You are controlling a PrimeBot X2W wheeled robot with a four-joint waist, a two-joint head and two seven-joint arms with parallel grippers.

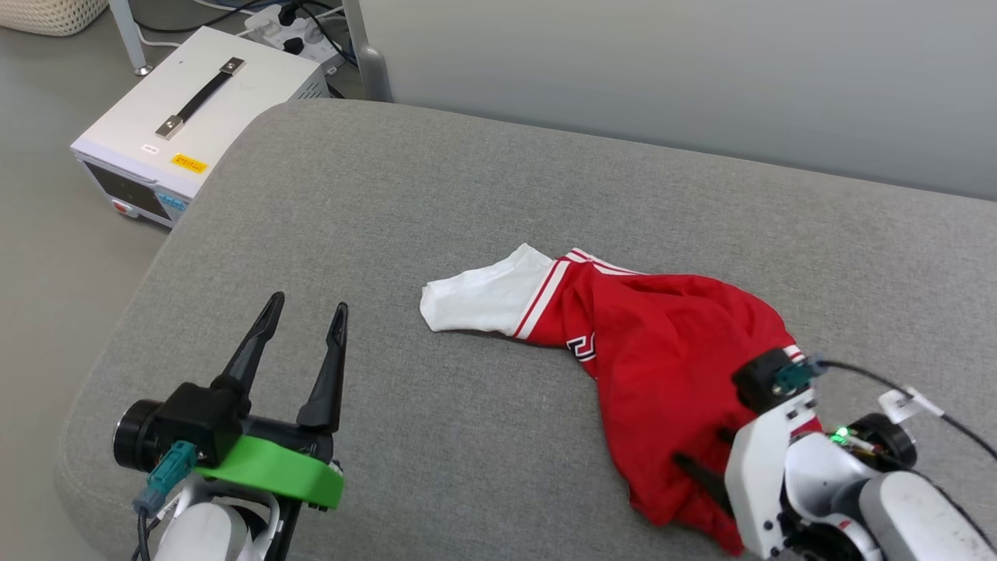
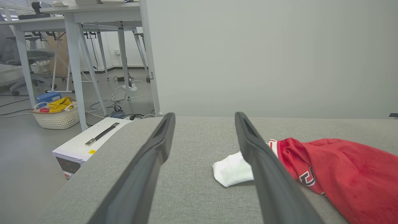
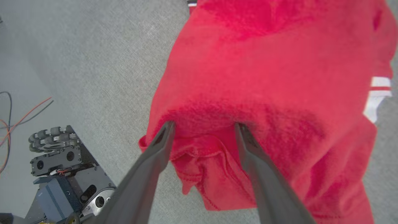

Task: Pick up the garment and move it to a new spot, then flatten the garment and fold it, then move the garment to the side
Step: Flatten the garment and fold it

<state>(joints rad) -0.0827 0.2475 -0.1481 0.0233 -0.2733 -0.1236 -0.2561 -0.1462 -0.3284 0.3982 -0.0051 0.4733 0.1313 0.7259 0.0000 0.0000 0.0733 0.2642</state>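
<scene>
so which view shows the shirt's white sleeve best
The head view: the white sleeve lies whole and unblocked on the grey cushion. In the left wrist view a finger of the left pincer hides part of it. The right wrist view looks at the shirt, its red body, instead.

One garment (image 1: 662,366), two tools (image 1: 308,305) (image 3: 204,126), one basket (image 2: 56,119), one white box (image 1: 195,101)

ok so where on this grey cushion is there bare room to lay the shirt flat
Bare cushion runs along the far edge behind the garment, and between its white sleeve and the left gripper. Crowded at the near right, where the open right gripper pokes into the garment.
</scene>
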